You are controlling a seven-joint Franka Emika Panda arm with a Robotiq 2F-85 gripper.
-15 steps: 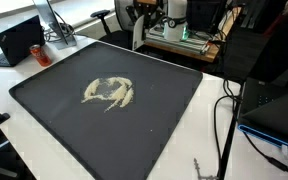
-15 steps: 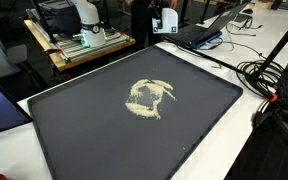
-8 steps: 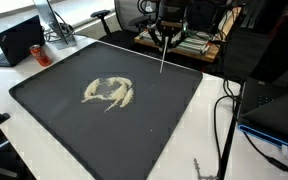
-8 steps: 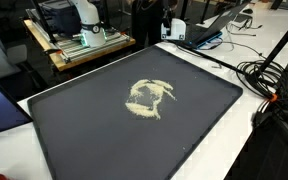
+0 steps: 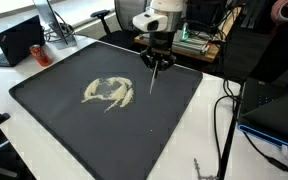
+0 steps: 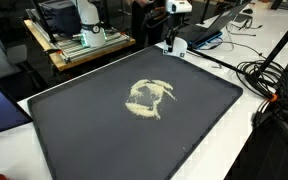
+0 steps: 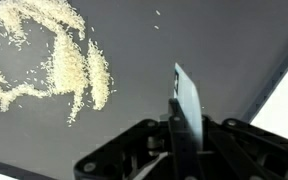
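Since a second earlier, our end effector (image 5: 157, 58) had swung in over the dark mat (image 5: 64, 120), clenched on a thin flat tool (image 5: 155, 77). We saw its tip near the scattered pale grains (image 5: 109, 93), not touching them.

Dark mat (image 5: 44, 100) on white table (image 5: 206, 120); pale grain scatter (image 5: 108, 93) lies loose mid-mat.

A black laptop (image 5: 19, 40) stands open on the white counter (image 5: 212, 125) at a far corner, with a small red-orange can (image 5: 42, 57) just beside it. An office chair (image 5: 104, 16) sits behind. Black cables (image 6: 266, 75) lie tangled along one edge of the counter (some trail off it), near a second open laptop (image 6: 209, 32). A wooden cart (image 6: 64, 57) carries lab gear
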